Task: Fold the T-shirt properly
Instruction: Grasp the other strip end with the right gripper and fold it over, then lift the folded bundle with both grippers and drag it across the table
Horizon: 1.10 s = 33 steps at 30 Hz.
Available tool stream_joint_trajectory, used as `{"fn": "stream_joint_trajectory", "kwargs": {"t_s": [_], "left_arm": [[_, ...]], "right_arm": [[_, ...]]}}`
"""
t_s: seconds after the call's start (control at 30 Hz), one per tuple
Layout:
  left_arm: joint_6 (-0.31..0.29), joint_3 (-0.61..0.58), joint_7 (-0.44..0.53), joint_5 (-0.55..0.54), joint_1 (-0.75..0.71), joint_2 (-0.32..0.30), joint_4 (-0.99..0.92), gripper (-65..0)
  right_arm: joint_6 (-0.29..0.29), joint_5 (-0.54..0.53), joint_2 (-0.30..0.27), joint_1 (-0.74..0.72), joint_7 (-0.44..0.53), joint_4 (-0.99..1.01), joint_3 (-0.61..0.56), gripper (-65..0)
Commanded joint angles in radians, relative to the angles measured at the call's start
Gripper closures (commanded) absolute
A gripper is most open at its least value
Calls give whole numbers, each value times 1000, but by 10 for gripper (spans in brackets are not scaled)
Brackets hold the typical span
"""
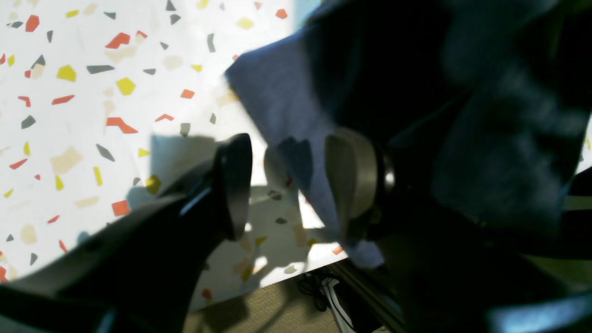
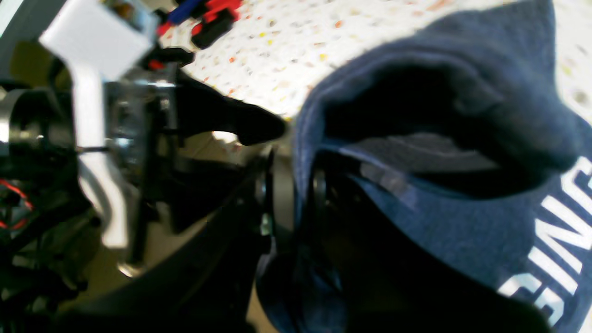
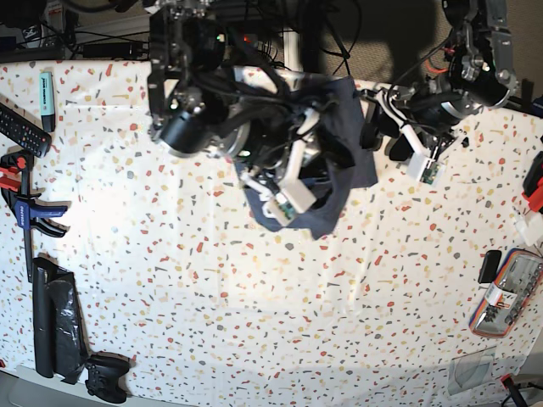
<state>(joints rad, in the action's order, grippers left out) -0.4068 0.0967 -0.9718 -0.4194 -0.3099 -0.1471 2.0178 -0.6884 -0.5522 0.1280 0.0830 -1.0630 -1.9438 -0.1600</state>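
The T-shirt (image 3: 335,182) is hanging bunched between the two arms at the far edge of the table (image 3: 254,322), most of it lifted clear, with only a lower fold drooping toward the speckled top. The right claw (image 2: 296,203) is clenching a hem edge of the dark blue cloth, its two pads pressed together with fabric pinched between them; white block lettering is showing on the cloth below and to the side of the grip. The left claw (image 1: 289,185) is standing released, its jaws spread, with the dark blue shirt lying beyond one finger but not pinched. This arrangement suggests the right arm is carrying the garment while the left is lining up for a second grip, so the shirt can be stretched and laid flat. In its crumpled state the shirt is showing no clear long axis; judging from the base view, the bundle is sagging from the far edge toward the table's middle, tapering downward.
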Motion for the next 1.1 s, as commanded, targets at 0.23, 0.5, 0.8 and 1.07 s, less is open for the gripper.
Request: {"fn": "stream_joint_trajectory", "kwargs": {"t_s": [0.23,0.5,0.8,1.07], "left_arm": [[-3,2,21,96,8,-79,16,-288],[97,2,88,124,8,-235,16,-288],[120,2,107,123,11,-277,16,-288],[120,2,108,32,11,-277,17,-283]], "right_arm": [[24,-24,13,-13,7,56,-38,0],[34,-89,13,-10,-44,56,-38,0],[11,-278,13,-10,-45,56,-106,-289],[11,-225,13,-40,-32,55,-155,-286]]}}
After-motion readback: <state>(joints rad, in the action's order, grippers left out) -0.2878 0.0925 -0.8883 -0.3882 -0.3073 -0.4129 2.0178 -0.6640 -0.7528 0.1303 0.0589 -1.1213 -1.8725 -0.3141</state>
